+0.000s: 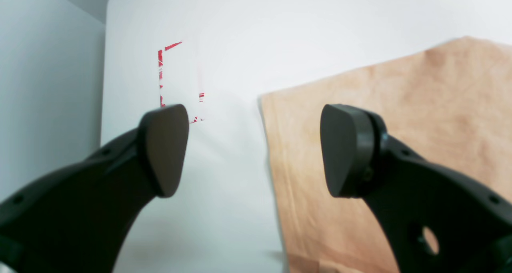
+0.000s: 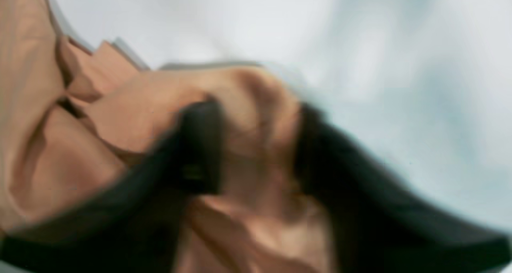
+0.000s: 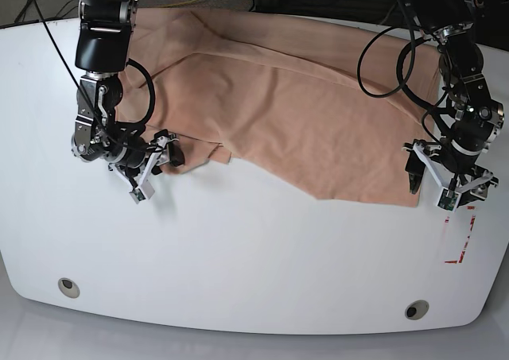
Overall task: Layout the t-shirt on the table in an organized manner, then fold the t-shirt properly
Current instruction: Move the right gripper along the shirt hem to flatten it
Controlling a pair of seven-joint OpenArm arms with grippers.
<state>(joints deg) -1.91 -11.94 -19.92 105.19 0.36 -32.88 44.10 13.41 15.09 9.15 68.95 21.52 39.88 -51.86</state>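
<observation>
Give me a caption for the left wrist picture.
Open left gripper hovering over the edge of the t-shirt on the table.

Your left pincer (image 1: 254,149) hangs with its two pads wide apart and nothing between them, wrist pointing down. Your right pincer (image 2: 256,145) sits low, wrist bent sideways, its fingers (image 2: 200,145) closing around a fold of the shirt (image 3: 294,98).

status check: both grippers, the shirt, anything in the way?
Left gripper open, empty. Right gripper closing on peach-pink cotton t-shirt edge. Shirt spread, unfolded. Nothing blocking.
</observation>
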